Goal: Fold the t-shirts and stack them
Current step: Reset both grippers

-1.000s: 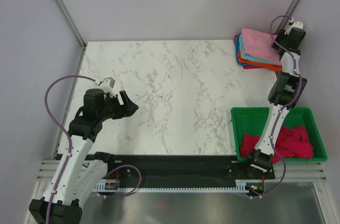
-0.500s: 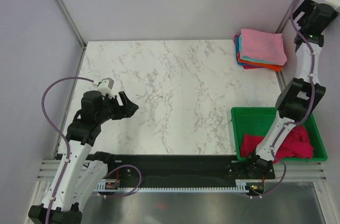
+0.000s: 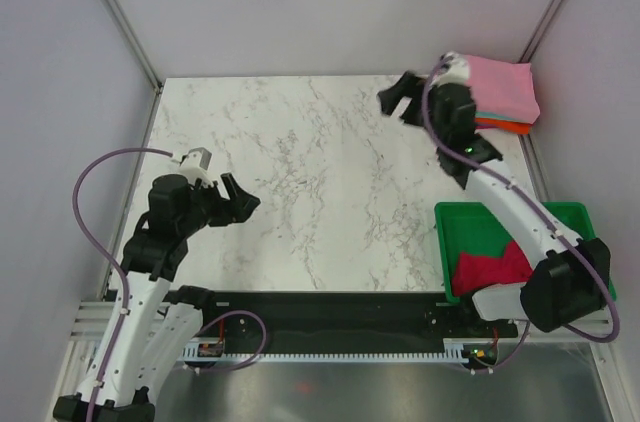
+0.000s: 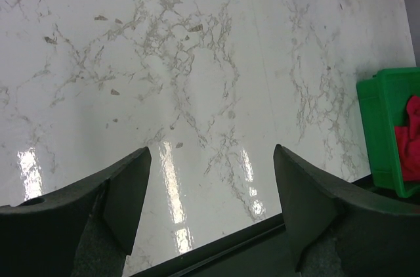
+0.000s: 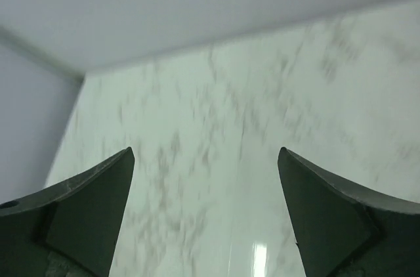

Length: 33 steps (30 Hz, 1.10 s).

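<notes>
The right gripper, jaws spread wide and empty, has swung clear of the folded stack of t-shirts and now hangs over the far side of the table; 1 second ago it was at the pile's right edge. A light pink shirt tops that stack in the far right corner, close to the table's edge, so that fold looks done. The left gripper hovers open and empty at near left. A magenta t-shirt, likely next, lies crumpled in the green bin at near right. Broad marble between the 2 arms offers folding room.

T-shirt stack partly behind right arm; right wrist view blurred; bin edge-cropped.
</notes>
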Each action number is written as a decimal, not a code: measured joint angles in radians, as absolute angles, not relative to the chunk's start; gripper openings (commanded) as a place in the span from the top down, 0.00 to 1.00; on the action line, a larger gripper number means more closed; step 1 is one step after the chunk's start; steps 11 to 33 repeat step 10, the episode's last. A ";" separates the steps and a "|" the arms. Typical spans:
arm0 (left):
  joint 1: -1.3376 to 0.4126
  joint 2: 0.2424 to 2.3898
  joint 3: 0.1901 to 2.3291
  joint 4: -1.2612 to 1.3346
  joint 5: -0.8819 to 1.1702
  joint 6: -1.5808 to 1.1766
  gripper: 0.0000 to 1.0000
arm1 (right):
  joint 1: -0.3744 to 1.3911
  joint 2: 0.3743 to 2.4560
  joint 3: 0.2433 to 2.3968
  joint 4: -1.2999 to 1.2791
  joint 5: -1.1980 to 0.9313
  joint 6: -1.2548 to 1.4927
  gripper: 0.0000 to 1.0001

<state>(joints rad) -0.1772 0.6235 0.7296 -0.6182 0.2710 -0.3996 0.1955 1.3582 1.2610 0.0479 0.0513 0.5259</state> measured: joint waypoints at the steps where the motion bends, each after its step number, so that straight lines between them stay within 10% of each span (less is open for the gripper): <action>1: -0.177 0.617 0.730 -0.618 0.270 -0.400 0.16 | 0.294 1.348 1.190 0.023 0.072 0.527 0.02; 10: -0.183 0.548 0.730 -0.617 0.239 -0.399 0.20 | 0.570 1.064 0.758 -0.268 0.220 0.625 0.02; 33: -0.183 0.548 0.730 -0.617 0.239 -0.399 0.20 | 0.570 1.064 0.758 -0.268 0.220 0.625 0.02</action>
